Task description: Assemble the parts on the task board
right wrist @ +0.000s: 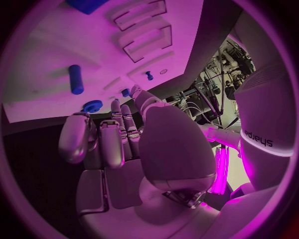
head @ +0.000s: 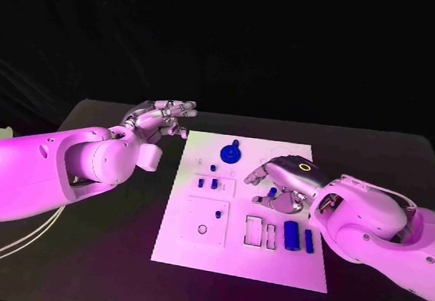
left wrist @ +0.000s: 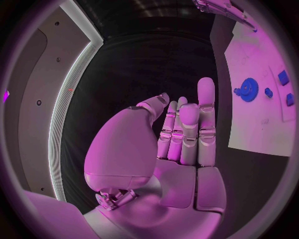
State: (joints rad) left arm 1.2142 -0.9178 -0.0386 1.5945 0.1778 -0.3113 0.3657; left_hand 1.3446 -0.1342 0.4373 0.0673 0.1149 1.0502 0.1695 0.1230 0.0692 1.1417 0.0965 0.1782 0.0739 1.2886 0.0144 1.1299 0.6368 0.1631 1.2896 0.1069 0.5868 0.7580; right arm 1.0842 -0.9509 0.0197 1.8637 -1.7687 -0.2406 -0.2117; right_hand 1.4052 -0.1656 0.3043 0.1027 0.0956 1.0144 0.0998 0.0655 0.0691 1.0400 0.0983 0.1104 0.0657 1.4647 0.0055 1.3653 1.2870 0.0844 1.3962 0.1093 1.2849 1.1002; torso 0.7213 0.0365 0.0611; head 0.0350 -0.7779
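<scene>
— Step? Reaching for a part: right hand [head: 280, 182] over the task board [head: 230, 256], fingers curled, grasp not discernible. Left hand [head: 161, 119] released, beside the board.
— Next? Confirm pinch, seat part.

Readable text, one item: I make out the word "sharpa" in dark letters on a white shell of the robot, seen in the right wrist view; the lettering appears turned, so it reads upside down there. On the task board [head: 233, 256] I can read no numbers, labels or signs, and the blue parts [head: 291, 234] beside its cut-outs carry no marking I can read either.
</scene>
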